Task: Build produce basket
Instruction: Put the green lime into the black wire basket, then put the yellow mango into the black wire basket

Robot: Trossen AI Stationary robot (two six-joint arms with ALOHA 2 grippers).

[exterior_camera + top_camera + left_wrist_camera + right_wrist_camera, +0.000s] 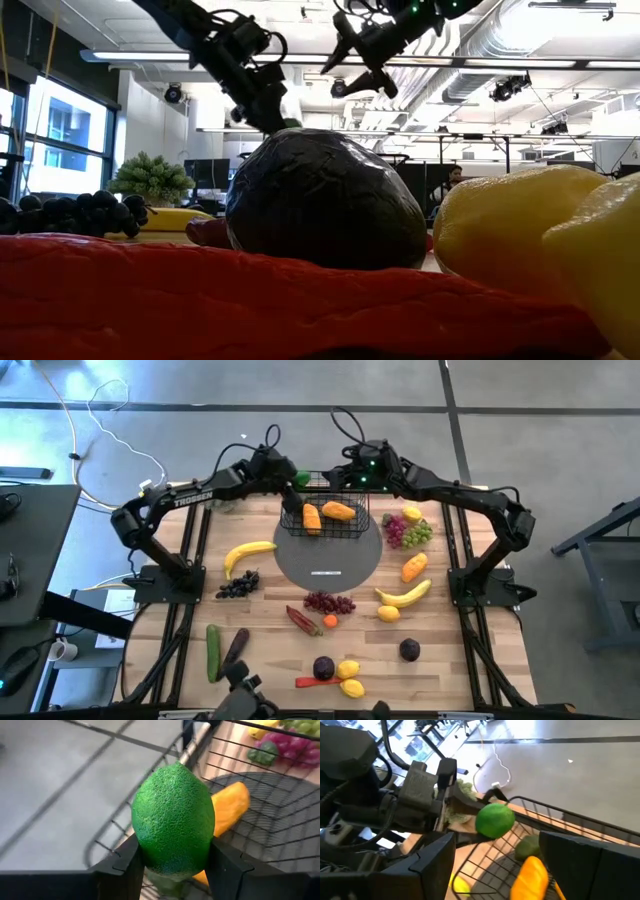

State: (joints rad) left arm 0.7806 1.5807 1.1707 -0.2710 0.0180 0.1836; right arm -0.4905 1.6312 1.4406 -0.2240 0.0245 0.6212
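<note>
basket (322,520): you're holding two orange pieces (338,511) in it so far
left gripper (172,865): jaws gripping green lime (173,818) over basket rim
right gripper (352,478): jaws parted, empty
left: most produce, e.g. bananas (246,553), sitting on worktop (440,615)

lime (172,817): pebbled, matt plastic; basket (280,795): thin black wire; table (250,610): wooden planks; fingers (227,870): matt black
</note>
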